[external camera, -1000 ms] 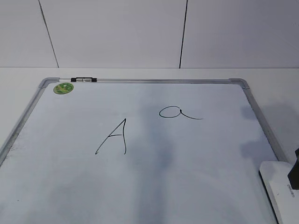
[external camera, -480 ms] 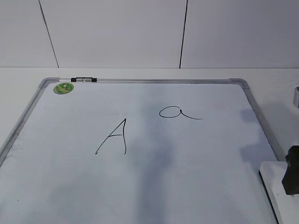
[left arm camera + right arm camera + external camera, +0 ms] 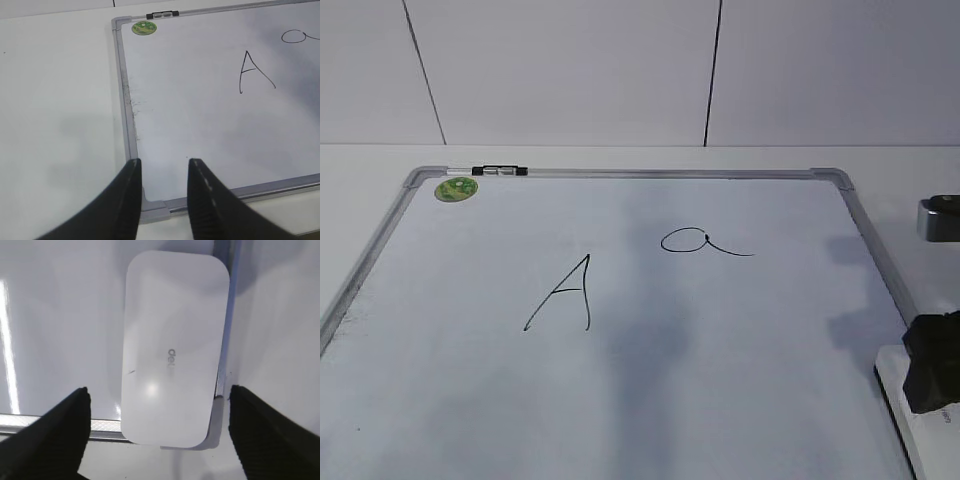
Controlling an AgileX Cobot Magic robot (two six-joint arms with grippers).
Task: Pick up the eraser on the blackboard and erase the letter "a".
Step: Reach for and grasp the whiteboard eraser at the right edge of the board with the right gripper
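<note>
The eraser (image 3: pixel 172 345), a white rounded block with grey lettering, lies at the near right corner of the blackboard (image 3: pixel 470 380), over its frame. In the exterior view the eraser (image 3: pixel 920 440) is partly covered by my right gripper (image 3: pixel 932 362). In the right wrist view the right gripper (image 3: pixel 157 397) is wide open above the eraser's near end, one finger on each side, not touching. The letter "a" (image 3: pixel 705 242) is right of the middle. My left gripper (image 3: pixel 164 162) is open and empty over the board's near left corner.
A capital "A" (image 3: pixel 563 295) is drawn left of the "a". A green round magnet (image 3: pixel 455 188) and a black-and-silver marker (image 3: pixel 500 171) sit at the far left corner. White table surrounds the board's frame (image 3: pixel 125 100).
My right gripper has come further in from the right edge and now covers more of the eraser. The eraser and the letters have not moved.
</note>
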